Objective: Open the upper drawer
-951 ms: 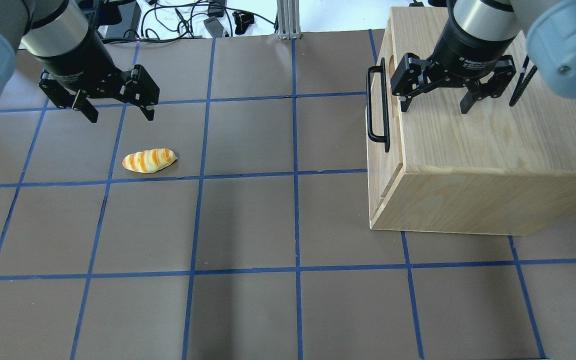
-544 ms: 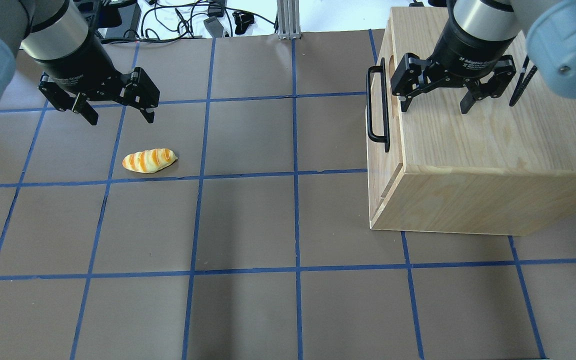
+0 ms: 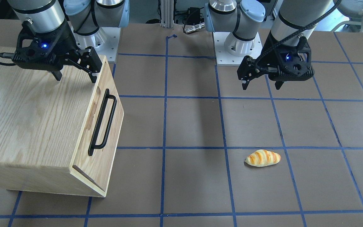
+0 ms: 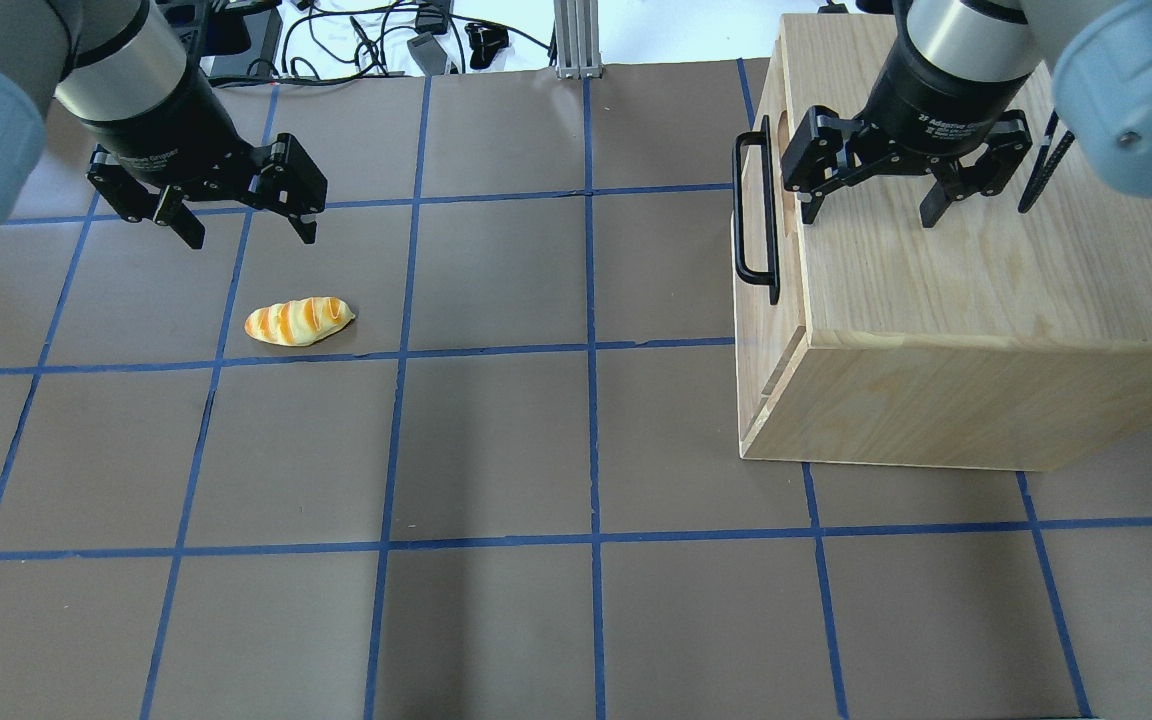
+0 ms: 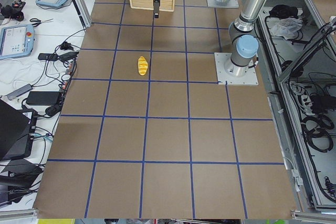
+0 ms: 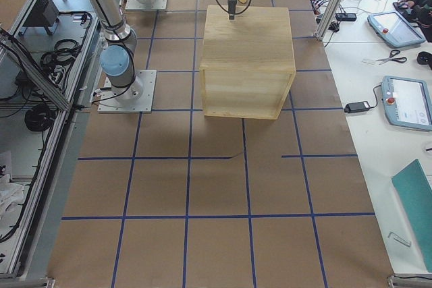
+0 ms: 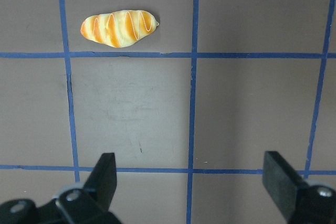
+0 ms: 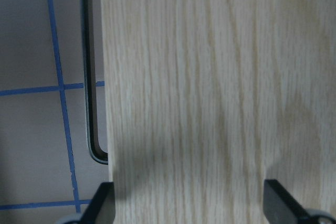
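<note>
The upper drawer front (image 4: pixel 758 330) with its long black bar handle (image 4: pixel 756 215) faces left on the oak cabinet (image 4: pixel 986 300) and sits flush with the body. It also shows in the front-facing view (image 3: pixel 104 148), with the handle (image 3: pixel 102 123). My right gripper (image 4: pixel 868 212) is open over the cabinet top, just right of the handle and not touching it. The right wrist view shows the handle (image 8: pixel 89 77) beside the cabinet top (image 8: pixel 210 77). My left gripper (image 4: pixel 251 235) is open and empty above the table at far left.
A striped bread roll (image 4: pixel 298 321) lies on the brown table below my left gripper, and shows in the left wrist view (image 7: pixel 119 28). Blue tape lines grid the table (image 4: pixel 496 450). Cables (image 4: pixel 376 40) lie beyond the far edge.
My left gripper has shifted slightly to the right, still open. The right gripper, the drawer and the roll have not moved.
</note>
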